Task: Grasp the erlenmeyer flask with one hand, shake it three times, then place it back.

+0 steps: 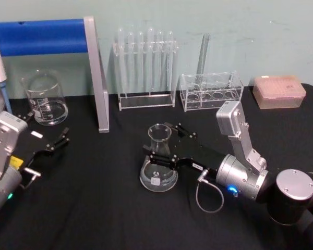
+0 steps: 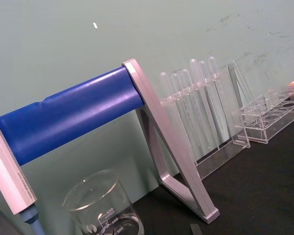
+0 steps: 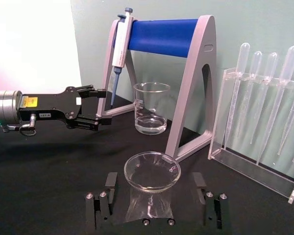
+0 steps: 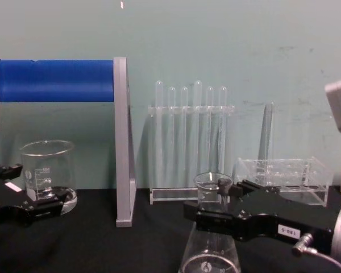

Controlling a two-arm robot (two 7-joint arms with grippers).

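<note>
1. The erlenmeyer flask (image 1: pixel 159 167) stands upright on the black tabletop (image 1: pixel 104 208), near the middle, with its wide base flat on the surface.
2. The right gripper (image 1: pixel 159 141) reaches in from the robot's right at the height of the flask's neck, with one finger behind the neck and one in front.
3. In the right wrist view the fingers (image 3: pixel 102 204) are spread, and a gap shows between each pad and the glass, so the flask is straddled and not clamped.
4. The left gripper (image 1: pixel 48 126) lies low at the left of the table with its fingers apart and holding nothing. It is just in front of the glass beaker (image 1: pixel 44 99) and well apart from the flask.
5. Bare black surface lies to the left of the flask and in front of it.
6. Behind it and to the left is the grey foot of the pipette stand (image 1: pixel 98 78), near but not touching.
7. Along the back edge, against the green wall, stand the test-tube rack (image 1: pixel 146 67), a lower clear rack (image 1: pixel 211 92) and a pink tip box (image 1: pixel 279 91), all well apart from the flask.
</note>
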